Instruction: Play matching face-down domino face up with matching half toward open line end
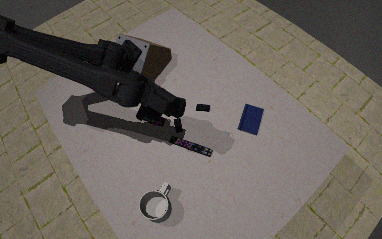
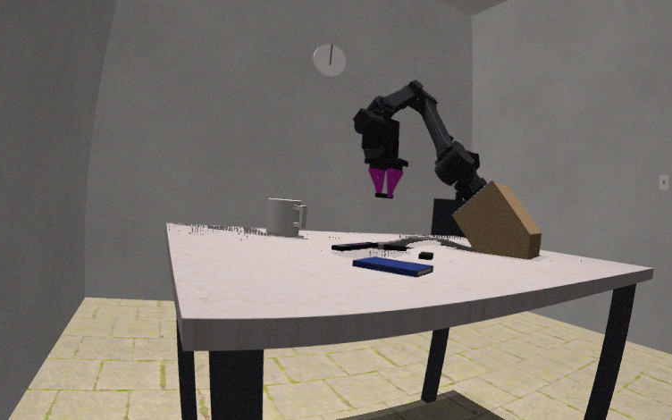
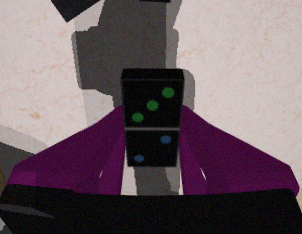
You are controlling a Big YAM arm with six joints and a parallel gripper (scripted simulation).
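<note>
Top view, progress of play: one domino (image 1: 162, 121) (image 2: 383, 196) (image 3: 152, 106) lifted, turned face up; not yet laid. Outstanding: lowering, joining, release, withdrawal. Line (image 1: 191, 146) (image 2: 353, 246) (image 3: 155, 1), apparently intact, flat, its green end nearest the carried piece; match judged likely by colour, end pips too small to count. Two unplayed pieces, blank backs up: one close to the green end (image 1: 178, 125) (image 2: 397, 247) (image 3: 75, 7), one farther off (image 1: 202, 107) (image 2: 425, 256)

Carried piece: black, three green pips on a diagonal, pale divider, two blue pips; green half outermost. Located above the table, short of the line

Gripper (image 1: 158, 121) (image 2: 383, 195) (image 3: 152, 117): magenta fingers, partly closed, clamped on its long sides
</note>
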